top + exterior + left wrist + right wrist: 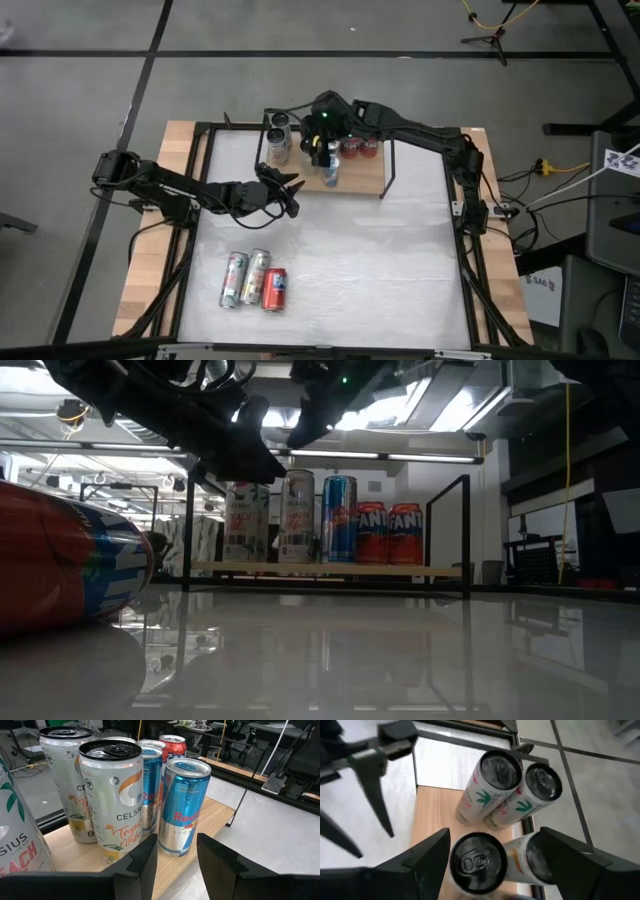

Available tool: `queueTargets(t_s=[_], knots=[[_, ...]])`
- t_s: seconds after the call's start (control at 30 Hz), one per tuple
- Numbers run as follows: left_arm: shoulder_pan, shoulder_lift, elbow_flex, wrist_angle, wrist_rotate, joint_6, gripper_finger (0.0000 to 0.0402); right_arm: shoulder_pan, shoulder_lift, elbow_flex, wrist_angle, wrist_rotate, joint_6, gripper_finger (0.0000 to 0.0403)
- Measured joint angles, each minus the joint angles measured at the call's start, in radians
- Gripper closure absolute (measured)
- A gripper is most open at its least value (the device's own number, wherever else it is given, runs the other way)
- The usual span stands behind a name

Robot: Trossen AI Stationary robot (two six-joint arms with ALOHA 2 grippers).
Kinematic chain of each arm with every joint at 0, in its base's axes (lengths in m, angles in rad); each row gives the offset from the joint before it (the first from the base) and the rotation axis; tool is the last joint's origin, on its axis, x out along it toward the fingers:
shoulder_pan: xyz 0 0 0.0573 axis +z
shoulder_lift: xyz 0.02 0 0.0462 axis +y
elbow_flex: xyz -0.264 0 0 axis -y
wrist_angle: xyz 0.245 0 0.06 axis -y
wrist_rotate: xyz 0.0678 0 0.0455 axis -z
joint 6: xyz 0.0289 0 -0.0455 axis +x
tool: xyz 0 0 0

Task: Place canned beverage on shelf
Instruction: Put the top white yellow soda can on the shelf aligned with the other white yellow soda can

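— Where do your grippers stand?
— Your right gripper point(490, 857) hangs over the shelf point(355, 182), fingers spread wide either side of a white Celsius can point(479, 860) standing there, not gripping it. Your left gripper point(290, 197) waits just beside the shelf, fingers partly open, holding nothing.
— And the rest?
— Three cans point(253, 280) lie on the table point(380, 260).

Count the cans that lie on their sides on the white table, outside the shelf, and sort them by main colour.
Mainly red can: 1
Mainly pale cans: 2
Total: 3
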Motion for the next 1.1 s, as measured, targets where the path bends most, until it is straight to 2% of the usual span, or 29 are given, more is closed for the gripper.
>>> queueTargets(t_s=[0.1, 0.33, 0.53, 0.9, 1.1], knots=[[0.000, 0.000, 0.000, 0.000, 0.000, 0.000, 0.0272, 0.021, 0.000, 0.037, -0.039, -0.005, 0.000, 0.0102], [-0.004, 0.000, 0.000, -0.001, 0.000, 0.001, 0.0272, 0.103, 0.000, 0.045, -0.133, -0.130, 0.002, 0.0102], [-0.049, -0.010, 0.000, -0.007, 0.001, 0.009, 0.0272, 0.152, 0.000, 0.044, -0.158, -0.130, 0.003, 0.0107], [-0.173, -0.117, 0.000, -0.134, 0.001, 0.013, 0.0272, 0.120, 0.057, 0.044, -0.149, -0.097, 0.039, 0.0202], [-0.207, -0.148, 0.001, -0.149, -0.004, 0.019, 0.0272, 0.108, 0.097, 0.044, -0.157, -0.088, 0.056, 0.0239]])
